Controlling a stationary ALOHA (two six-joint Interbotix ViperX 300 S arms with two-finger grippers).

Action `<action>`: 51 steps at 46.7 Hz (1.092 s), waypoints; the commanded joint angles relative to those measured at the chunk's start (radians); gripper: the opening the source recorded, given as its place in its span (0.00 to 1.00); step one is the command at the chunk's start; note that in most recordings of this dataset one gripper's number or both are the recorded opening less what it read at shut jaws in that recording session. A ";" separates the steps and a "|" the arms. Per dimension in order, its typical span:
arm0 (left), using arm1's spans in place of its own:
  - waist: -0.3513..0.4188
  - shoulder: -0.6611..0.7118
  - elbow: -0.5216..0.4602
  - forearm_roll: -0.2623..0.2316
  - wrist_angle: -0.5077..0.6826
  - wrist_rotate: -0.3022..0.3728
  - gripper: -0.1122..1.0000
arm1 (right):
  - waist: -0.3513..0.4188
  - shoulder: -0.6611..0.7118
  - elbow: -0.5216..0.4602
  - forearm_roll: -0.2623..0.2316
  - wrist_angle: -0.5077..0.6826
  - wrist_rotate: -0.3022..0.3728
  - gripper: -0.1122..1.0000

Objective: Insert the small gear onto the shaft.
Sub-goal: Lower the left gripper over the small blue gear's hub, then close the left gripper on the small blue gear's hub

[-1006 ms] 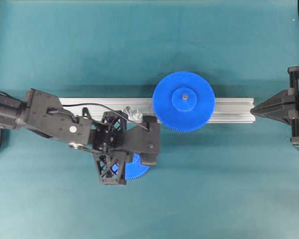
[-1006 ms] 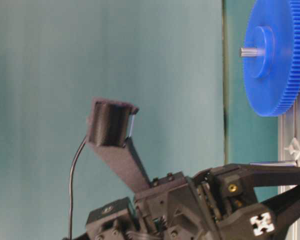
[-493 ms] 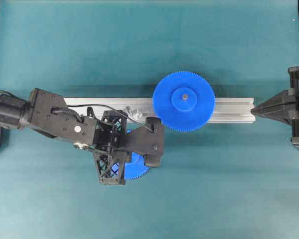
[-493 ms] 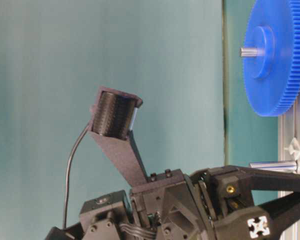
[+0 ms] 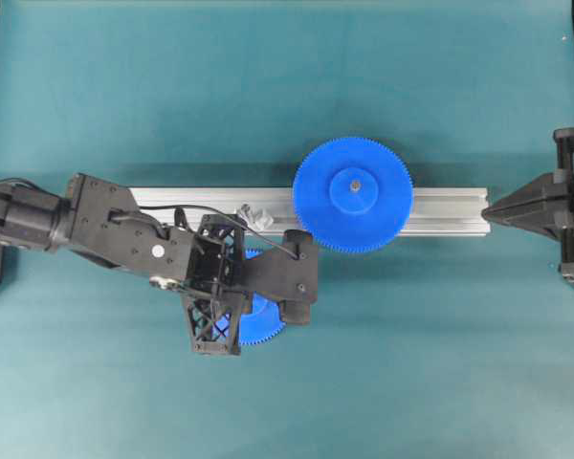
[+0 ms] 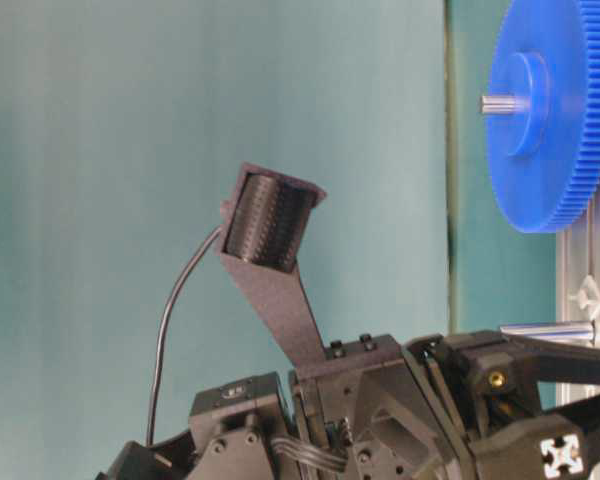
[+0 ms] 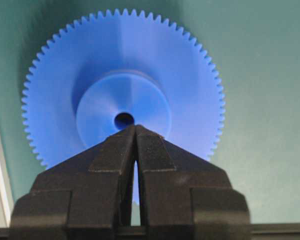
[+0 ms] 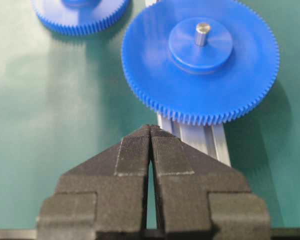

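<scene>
Our left gripper is pressed together, empty, above the small gear lying flat on the mat beside the rail. The shaft stands bare, so we judge the grasp comes first. Right gripper sits closed, clear.

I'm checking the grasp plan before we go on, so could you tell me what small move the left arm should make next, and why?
Probably open the left end effector and lower it around the hub of the small gear. Its fingers are shut together above the hub, gripping nothing, and the gear lies flat on the mat beside the rail, off the shaft.
</scene>
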State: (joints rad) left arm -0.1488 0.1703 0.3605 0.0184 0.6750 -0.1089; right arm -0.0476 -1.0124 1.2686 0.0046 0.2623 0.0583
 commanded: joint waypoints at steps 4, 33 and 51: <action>-0.006 -0.015 -0.018 0.003 -0.006 0.002 0.24 | -0.002 -0.002 -0.011 0.003 -0.005 0.000 0.14; 0.005 -0.005 -0.020 0.003 -0.008 -0.003 0.94 | -0.002 -0.025 -0.012 0.011 0.025 0.002 0.14; 0.015 0.011 -0.025 0.003 -0.009 -0.002 0.94 | -0.002 -0.026 -0.011 0.011 0.025 0.002 0.14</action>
State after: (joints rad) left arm -0.1411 0.1933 0.3590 0.0184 0.6703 -0.1104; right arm -0.0476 -1.0431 1.2686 0.0123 0.2915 0.0583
